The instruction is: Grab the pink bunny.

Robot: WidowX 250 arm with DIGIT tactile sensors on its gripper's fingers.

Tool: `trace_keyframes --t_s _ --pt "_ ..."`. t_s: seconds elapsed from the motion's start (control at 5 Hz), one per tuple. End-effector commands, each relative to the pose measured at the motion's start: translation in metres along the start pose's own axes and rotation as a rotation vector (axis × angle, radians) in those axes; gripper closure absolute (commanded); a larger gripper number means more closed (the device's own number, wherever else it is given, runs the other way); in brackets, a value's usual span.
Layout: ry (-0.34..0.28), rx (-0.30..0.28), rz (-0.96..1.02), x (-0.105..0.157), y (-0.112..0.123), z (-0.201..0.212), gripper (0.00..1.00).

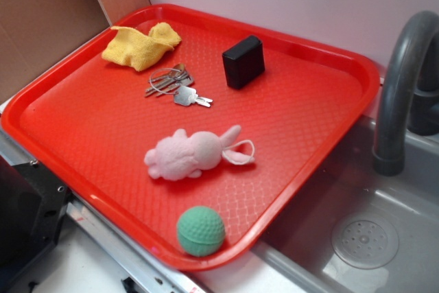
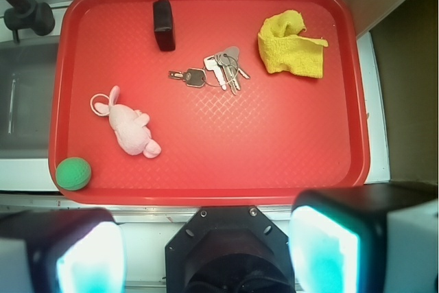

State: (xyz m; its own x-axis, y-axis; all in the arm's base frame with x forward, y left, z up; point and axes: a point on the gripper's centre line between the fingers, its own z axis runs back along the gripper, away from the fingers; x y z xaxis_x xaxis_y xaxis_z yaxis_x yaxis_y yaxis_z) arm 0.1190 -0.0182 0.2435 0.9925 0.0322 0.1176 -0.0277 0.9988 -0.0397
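Observation:
The pink bunny [image 1: 193,154] lies on its side on the red tray [image 1: 82,128], toward the tray's front, ears pointing right. In the wrist view it [image 2: 130,130] lies at the tray's left, ears toward the far left. My gripper [image 2: 206,252] shows only in the wrist view, high above and back from the tray's near edge. Its two fingers [image 2: 322,248] stand wide apart with nothing between them. The gripper is not in the exterior view.
A green textured ball [image 1: 201,230] sits at the tray's front corner, close to the bunny. Keys [image 1: 175,87], a black box [image 1: 243,62] and a yellow cloth [image 1: 140,44] lie farther back. A grey sink [image 1: 370,238] with a faucet [image 1: 398,87] adjoins the tray's right.

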Motion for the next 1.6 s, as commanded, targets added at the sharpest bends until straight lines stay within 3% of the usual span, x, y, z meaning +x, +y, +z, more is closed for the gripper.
trace_keyframes --t_s 0.0,0.2,0.4,0.6,0.8,1.0,1.2,1.4 --pt "0.000 0.000 0.000 0.000 0.000 0.000 0.00" --pt "-0.055 -0.061 -0.102 0.013 -0.023 -0.019 0.00" --pt "-0.065 -0.082 -0.201 0.025 -0.045 -0.036 0.00" --pt "-0.058 -0.059 -0.259 0.040 -0.075 -0.062 0.00" --pt "0.023 -0.074 -0.312 0.046 -0.096 -0.094 0.00" --pt "0.080 -0.043 -0.340 0.050 -0.104 -0.124 0.00" --pt "0.133 -0.002 -0.318 0.051 -0.099 -0.151 0.00" --pt "0.201 0.077 -0.314 0.050 -0.091 -0.181 0.00"
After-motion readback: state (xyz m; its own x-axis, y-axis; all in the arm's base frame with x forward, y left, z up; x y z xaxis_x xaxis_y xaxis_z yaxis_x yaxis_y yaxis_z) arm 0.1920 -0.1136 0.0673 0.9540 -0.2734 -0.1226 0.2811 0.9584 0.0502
